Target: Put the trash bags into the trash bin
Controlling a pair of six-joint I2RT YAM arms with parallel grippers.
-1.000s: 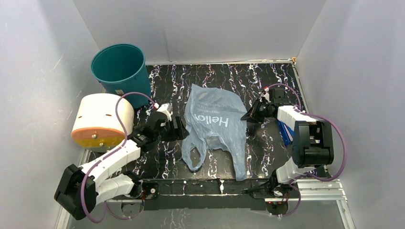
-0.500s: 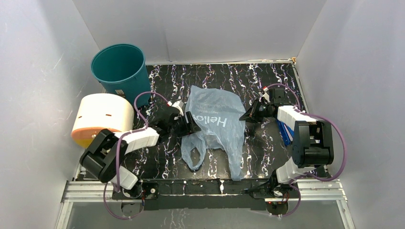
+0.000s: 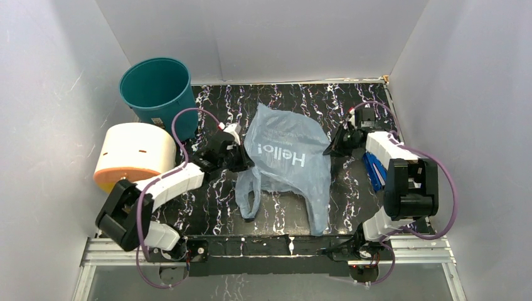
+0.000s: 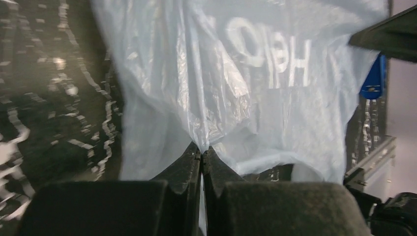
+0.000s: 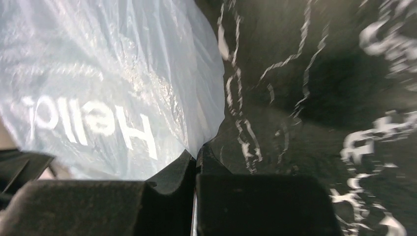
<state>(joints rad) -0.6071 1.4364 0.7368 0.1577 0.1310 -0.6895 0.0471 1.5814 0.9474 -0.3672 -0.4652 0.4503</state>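
The bag [image 3: 285, 157] is spread between the hands; left hand [image 3: 241, 158] and right hand [image 3: 331, 148] each pinch one edge; it looks light, floppy, slippery, so grab bunched edges; bin [image 3: 157, 88] sits beyond the left hand.

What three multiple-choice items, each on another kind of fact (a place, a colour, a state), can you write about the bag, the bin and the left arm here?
1. Where does the trash bin stand?
A. far left corner
B. far right corner
C. at the near edge, in the middle

2. What colour is the lettering on the trash bag?
A. red
B. black
C. white

3. What is the state of the left gripper?
A. wide open above the bin
B. shut on the bag's edge
C. shut on nothing

Answers:
1 A: the top view shows it at the far left.
2 C: "Hello!" reads white on the pale blue film.
3 B: the left wrist view shows the jaws closed with film pinched between them.
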